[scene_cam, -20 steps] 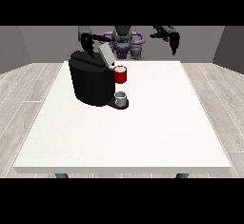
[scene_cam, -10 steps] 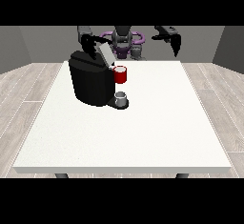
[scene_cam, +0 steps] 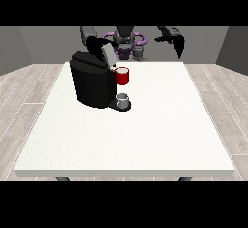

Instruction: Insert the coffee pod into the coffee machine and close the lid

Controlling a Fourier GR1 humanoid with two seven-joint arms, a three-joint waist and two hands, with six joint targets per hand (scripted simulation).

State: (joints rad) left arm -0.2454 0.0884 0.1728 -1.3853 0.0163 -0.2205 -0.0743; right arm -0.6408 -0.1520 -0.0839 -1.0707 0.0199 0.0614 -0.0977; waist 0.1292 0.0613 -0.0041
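The black coffee machine (scene_cam: 92, 84) stands on the left half of the white table (scene_cam: 160, 125). Its grey lid (scene_cam: 107, 53) is tilted up at the top back. A red thing at the machine (scene_cam: 122, 76) sits at its front, and below it a grey thing (scene_cam: 123, 98) rests on the machine's base. The hand at the view's left (scene_cam: 94, 42) is right at the raised lid, above the machine's top. The hand at the view's right (scene_cam: 175, 40) hangs in the air over the table's far right edge, fingers relaxed and holding nothing.
The robot's torso (scene_cam: 125, 41) stands behind the table's far edge. Wood floor surrounds the table. The white top stretches from the machine to the front and right edges.
The hand at the view's left has shifted slightly at the lid. The hand at the view's right has barely moved.
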